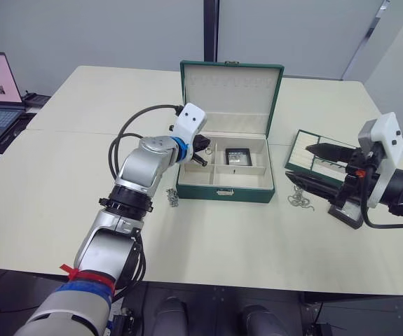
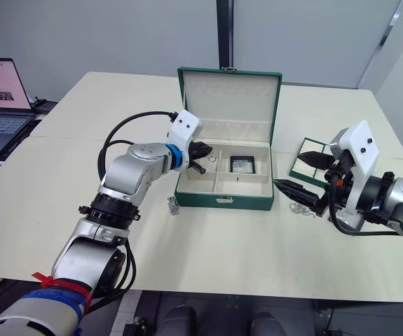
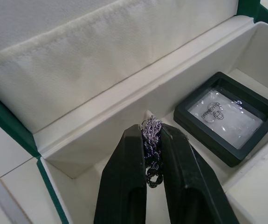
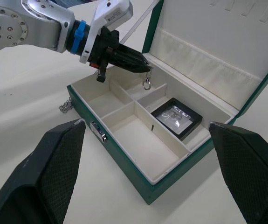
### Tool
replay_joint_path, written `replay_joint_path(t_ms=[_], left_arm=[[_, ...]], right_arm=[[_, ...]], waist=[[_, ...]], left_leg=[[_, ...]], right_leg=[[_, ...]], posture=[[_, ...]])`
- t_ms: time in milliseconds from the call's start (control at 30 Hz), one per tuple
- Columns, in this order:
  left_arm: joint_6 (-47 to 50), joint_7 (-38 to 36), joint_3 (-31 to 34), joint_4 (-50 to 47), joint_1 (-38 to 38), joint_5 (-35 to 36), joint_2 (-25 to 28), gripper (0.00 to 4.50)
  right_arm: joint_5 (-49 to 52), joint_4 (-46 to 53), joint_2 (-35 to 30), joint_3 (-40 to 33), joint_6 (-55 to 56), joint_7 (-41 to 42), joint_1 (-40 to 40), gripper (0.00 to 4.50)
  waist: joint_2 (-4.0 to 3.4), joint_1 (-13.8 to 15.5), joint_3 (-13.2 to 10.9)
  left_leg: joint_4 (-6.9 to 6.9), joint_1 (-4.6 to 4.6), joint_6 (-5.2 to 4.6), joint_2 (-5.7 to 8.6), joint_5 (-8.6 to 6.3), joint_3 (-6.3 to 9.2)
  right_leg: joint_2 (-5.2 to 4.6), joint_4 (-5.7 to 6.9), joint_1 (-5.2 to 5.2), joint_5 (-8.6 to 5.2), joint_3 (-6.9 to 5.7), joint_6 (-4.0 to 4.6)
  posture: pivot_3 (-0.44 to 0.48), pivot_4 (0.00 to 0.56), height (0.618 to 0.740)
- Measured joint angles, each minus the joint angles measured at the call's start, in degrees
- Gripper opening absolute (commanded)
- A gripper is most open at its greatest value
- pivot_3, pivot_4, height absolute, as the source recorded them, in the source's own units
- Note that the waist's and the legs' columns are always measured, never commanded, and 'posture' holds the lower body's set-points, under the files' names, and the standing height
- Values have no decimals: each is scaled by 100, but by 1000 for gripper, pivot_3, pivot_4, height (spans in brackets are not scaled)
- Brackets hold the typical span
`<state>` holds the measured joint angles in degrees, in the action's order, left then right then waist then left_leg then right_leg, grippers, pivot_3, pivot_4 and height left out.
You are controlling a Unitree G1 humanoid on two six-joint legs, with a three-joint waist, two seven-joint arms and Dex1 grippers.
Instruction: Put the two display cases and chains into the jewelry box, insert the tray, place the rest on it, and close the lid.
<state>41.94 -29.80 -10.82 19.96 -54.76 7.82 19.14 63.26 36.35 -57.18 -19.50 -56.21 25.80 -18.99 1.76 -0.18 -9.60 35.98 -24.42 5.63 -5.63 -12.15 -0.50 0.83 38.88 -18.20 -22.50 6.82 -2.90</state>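
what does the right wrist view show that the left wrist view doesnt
Right wrist view alone: the left gripper from outside, with the chain dangling from its tip above a rear compartment, all four compartments of the jewelry box, the front latch, a second chain lying on the table beside the box, and the right gripper's wide-open fingers.

Left wrist view alone: close-up of the chain pinched between the left fingers.

Both: the open padded lid and the black display case lying in a rear compartment.

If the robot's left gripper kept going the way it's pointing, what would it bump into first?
Probably the cream back wall of the jewelry box, just below the lid lining. The left gripper, shut on a chain, points toward it; depth is hard to judge.
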Motion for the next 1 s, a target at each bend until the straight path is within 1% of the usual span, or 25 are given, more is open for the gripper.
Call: replay_joint_path(t_ms=[300,433,500,567,667,767,833,867,900,933,1000], left_arm=[[-4,-99,10,14,-50,-28,0,4209],[0,-248,171,-114,-50,114,-45,4209],[4,-464,298,-312,-42,296,-38,4209],[17,-836,447,-781,36,611,36,4209],[244,-1296,615,-1556,247,1070,353,4209],[807,-1812,909,-2626,943,1733,1041,4209],[1220,-2022,1286,-3351,1647,2244,1456,4209],[1393,-2094,1508,-3628,1951,2500,1574,4209],[1577,-2155,1807,-3951,2347,2807,1746,4359],[1700,-2203,2023,-4124,2619,2988,1888,4359],[1822,-2320,2643,-4539,3447,3265,2312,4359]], right_arm=[[81,1,0,91,-52,-103,-27,4500],[67,-7,1,169,-49,-91,-35,4500],[34,-13,1,181,-37,-81,-37,4500],[-28,-26,3,190,-30,-57,-37,4500],[-111,-30,10,196,-6,29,8,4500],[-136,23,70,185,29,97,407,4500],[-164,177,150,205,37,137,788,4500],[-189,244,169,217,43,142,936,4500],[-208,336,213,212,66,150,1124,4500],[-241,396,230,214,74,161,1262,4500],[-315,514,288,172,132,204,1621,4500]], waist=[[0,3,0],[0,3,0],[0,3,0],[-1,2,1],[-4,-12,3],[-8,-46,5],[-9,-52,5],[-8,-48,3],[-8,-47,3],[-8,-46,3],[-8,-48,3]], left_leg=[[0,0,0,0,0,-1],[1,-1,0,0,0,-1],[1,-1,0,-1,0,-1],[0,-1,0,-2,0,-2],[1,2,1,-6,1,-2],[-1,5,1,-10,1,0],[0,5,1,-11,1,3],[0,4,1,-11,1,3],[2,5,1,-11,0,5],[4,5,1,-11,1,8],[4,12,0,-10,0,12]], right_leg=[[0,0,0,0,0,0],[0,1,0,0,-1,0],[0,1,0,0,-1,0],[0,2,0,0,-1,0],[3,4,0,0,-1,0],[5,5,2,0,-1,0],[4,6,4,0,-3,0],[4,4,2,0,-4,-1],[2,4,4,-1,-5,-1],[2,6,6,-1,-7,-1],[2,6,11,-1,-8,-1]], posture=[[0,150,740],[0,150,740],[0,150,740],[0,150,740],[0,150,740],[0,150,740],[0,150,740],[0,150,740],[0,150,740],[0,150,740],[0,150,740]])
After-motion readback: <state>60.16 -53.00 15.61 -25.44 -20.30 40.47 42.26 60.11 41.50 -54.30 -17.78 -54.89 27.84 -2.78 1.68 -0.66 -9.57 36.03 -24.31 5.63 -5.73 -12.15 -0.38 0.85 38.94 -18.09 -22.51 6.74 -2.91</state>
